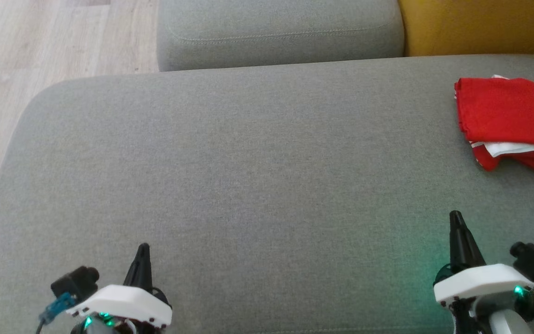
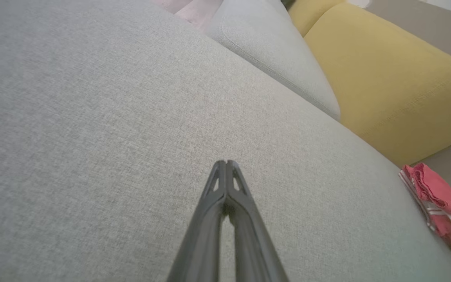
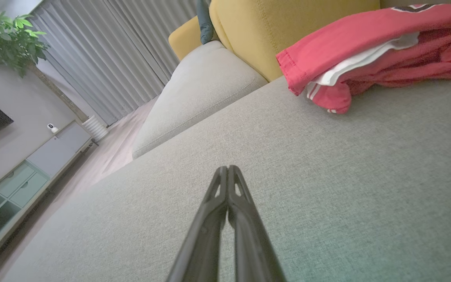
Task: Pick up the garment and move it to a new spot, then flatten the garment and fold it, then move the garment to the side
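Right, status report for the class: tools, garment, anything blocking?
Left tool shut, empty. Right tool shut, empty. Red garment bunched on grey couch seat, far right, untouched. Nothing blocking.

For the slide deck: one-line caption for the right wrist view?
Right gripper shut over grey sofa seat, red garment lying ahead by yellow cushion.

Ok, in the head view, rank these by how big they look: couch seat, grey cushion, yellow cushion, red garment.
1. couch seat
2. grey cushion
3. yellow cushion and red garment: they look about alike and the frame edge cuts both off, so I won't rank them.
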Controlling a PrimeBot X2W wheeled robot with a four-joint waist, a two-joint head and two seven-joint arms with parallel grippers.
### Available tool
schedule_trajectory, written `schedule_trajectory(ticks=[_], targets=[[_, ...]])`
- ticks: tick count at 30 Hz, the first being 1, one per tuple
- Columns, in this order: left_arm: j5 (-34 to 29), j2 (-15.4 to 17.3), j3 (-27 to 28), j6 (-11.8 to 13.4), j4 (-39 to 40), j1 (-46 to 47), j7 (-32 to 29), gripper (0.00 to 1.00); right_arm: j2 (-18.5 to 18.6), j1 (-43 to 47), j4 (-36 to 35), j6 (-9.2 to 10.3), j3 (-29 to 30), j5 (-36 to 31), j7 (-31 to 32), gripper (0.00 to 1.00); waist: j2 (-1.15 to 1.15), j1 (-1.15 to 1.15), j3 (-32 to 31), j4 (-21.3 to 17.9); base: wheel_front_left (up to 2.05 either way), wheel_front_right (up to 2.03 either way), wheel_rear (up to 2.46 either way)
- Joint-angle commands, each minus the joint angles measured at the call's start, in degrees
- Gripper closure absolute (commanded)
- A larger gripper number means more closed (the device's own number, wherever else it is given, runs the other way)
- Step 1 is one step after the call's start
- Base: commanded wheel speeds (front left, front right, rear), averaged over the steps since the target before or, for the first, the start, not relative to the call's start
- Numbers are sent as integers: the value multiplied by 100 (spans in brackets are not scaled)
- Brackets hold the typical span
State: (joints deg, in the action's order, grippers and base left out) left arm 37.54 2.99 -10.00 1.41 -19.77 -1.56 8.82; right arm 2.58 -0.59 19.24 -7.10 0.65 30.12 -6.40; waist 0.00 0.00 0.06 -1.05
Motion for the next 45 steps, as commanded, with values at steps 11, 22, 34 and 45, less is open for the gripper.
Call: schedule_trajectory(ticks=[11, 22, 34, 45], targets=[[724, 31, 308, -131, 253, 366, -177, 100, 17, -322, -244, -14, 77, 818, 175, 100, 0, 0, 1, 13, 0, 0, 0], [1391, 34, 483, -237, 298, 422, -356, 100, 18, -355, -282, -18, 148, 1566, 330, 100, 0, 0, 3, 25, 0, 0, 0], [2117, 35, 677, -351, 346, 483, -553, 100, 21, -391, -325, -21, 225, 2381, 499, 100, 0, 0, 5, 39, 0, 0, 0], [2718, 34, 840, -447, 387, 534, -718, 100, 22, -421, -360, -24, 289, 3059, 639, 100, 0, 0, 6, 51, 0, 0, 0]])
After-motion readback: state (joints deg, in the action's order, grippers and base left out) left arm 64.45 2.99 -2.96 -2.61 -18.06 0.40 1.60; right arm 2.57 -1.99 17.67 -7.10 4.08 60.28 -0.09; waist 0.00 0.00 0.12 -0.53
